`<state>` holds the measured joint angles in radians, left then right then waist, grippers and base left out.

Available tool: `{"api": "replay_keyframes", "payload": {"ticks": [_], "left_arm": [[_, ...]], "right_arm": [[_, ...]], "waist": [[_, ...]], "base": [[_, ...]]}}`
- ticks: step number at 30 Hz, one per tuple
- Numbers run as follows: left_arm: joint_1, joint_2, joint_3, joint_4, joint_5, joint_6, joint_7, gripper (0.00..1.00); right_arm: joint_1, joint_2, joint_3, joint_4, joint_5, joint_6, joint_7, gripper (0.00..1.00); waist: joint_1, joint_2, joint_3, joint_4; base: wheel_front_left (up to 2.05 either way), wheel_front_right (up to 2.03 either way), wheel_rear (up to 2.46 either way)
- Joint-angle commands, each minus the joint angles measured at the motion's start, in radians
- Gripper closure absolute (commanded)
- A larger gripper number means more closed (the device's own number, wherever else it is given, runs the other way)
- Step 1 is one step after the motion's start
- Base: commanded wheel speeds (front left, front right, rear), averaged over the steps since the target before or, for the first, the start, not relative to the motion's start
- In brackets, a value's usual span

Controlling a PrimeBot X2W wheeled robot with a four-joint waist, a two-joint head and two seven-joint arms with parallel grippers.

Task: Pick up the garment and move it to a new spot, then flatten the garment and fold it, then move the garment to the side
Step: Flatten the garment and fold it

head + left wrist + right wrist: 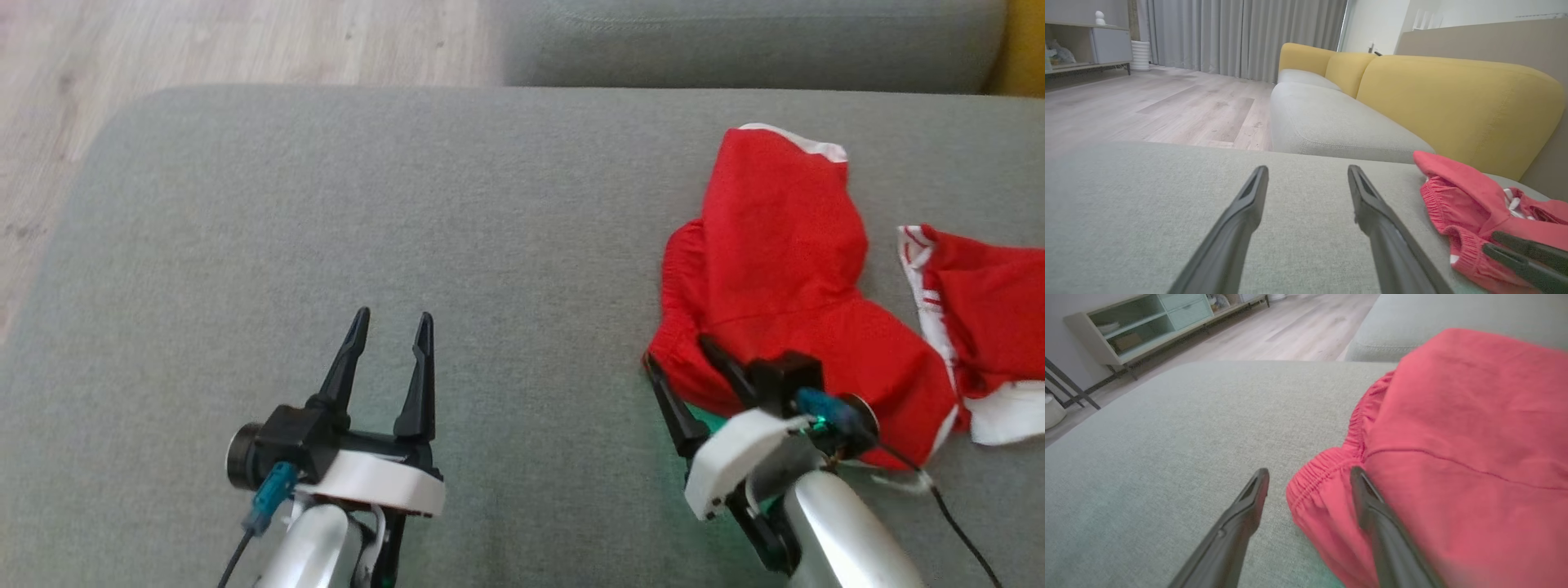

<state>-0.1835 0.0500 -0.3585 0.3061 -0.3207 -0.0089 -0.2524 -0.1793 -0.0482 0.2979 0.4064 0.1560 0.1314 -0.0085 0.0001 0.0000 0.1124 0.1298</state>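
Observation:
The garment (775, 269) is red with white trim and an elastic waistband. It lies crumpled on the right part of the grey cushion (326, 204), and a separate red and white garment reaches the right edge. My right gripper (679, 353) is open at the garment's near left edge. In the right wrist view (1309, 472) the waistband (1323, 469) lies between the fingers, one finger over the red cloth and the other over bare cushion. My left gripper (392, 314) stands open and empty over bare cushion at the lower left, well clear of the garment (1474, 196).
Wooden floor (163, 49) lies beyond the cushion's far left edge. A grey sofa seat (1331, 122) with yellow backrests (1453, 102) stands behind the cushion. A low shelf unit (1147, 326) and curtains (1229, 36) are farther off.

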Motion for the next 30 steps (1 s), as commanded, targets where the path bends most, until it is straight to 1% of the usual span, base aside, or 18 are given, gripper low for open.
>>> {"api": "replay_keyframes", "payload": {"ticks": [1, 4, 10, 13, 14, 17, 20, 25, 30], "left_arm": [[-0.049, 0.000, 0.023, -0.025, -0.006, 0.005, -0.009, 0.00], [-0.056, 0.000, 0.017, -0.023, -0.012, 0.006, -0.009, 0.00], [-0.067, 0.000, 0.001, -0.025, -0.025, 0.012, -0.009, 0.00], [-0.067, 0.000, -0.002, -0.024, -0.029, 0.014, -0.009, 0.00], [-0.067, 0.000, -0.006, -0.023, -0.030, 0.015, -0.009, 0.00], [-0.071, 0.000, -0.007, -0.022, -0.031, 0.015, -0.009, 0.00], [-0.074, 0.000, -0.001, -0.020, -0.029, 0.015, -0.009, 0.00], [-0.075, 0.000, -0.001, -0.019, -0.027, 0.012, -0.009, 0.00], [-0.078, 0.000, -0.007, -0.022, -0.033, 0.014, -0.009, 0.00]], "right_arm": [[-0.052, -0.002, 0.027, 0.005, 0.011, -0.001, 0.015, 0.00], [-0.099, -0.002, 0.035, 0.097, -0.001, -0.001, 0.054, 0.00], [-0.176, -0.002, 0.012, 0.243, -0.030, -0.001, 0.062, 0.00], [-0.202, -0.002, 0.011, 0.302, -0.021, -0.001, 0.066, 0.00], [-0.220, -0.002, 0.013, 0.329, -0.004, -0.001, 0.053, 1.00], [-0.249, -0.002, 0.023, 0.345, 0.036, -0.001, 0.000, 1.00], [-0.281, -0.002, 0.074, 0.335, 0.084, -0.001, -0.065, 1.00], [-0.338, -0.002, 0.185, 0.300, 0.169, -0.001, -0.156, 1.00], [-0.388, -0.002, 0.312, 0.278, 0.241, -0.001, -0.181, 1.00]], "waist": [[-0.0001, 0.0000, 0.013, 0.012], [-0.0001, 0.0000, 0.028, 0.024], [-0.0001, 0.0000, 0.044, 0.043], [-0.0001, 0.0000, 0.051, 0.045], [-0.0001, 0.0000, 0.053, 0.048], [-0.0001, 0.0000, 0.054, 0.051], [-0.0001, 0.0000, 0.053, 0.052], [-0.0001, 0.0000, 0.051, 0.062], [-0.0001, 0.0000, 0.055, 0.085]], "base": [[0.00, 0.00, 0.00], [0.00, 0.00, 0.00], [0.00, 0.00, 0.00], [0.00, 0.00, 0.00], [0.00, 0.00, 0.00], [0.00, 0.00, 0.00], [0.00, 0.00, 0.00], [0.00, 0.00, 0.00], [0.00, 0.00, 0.00]]}}
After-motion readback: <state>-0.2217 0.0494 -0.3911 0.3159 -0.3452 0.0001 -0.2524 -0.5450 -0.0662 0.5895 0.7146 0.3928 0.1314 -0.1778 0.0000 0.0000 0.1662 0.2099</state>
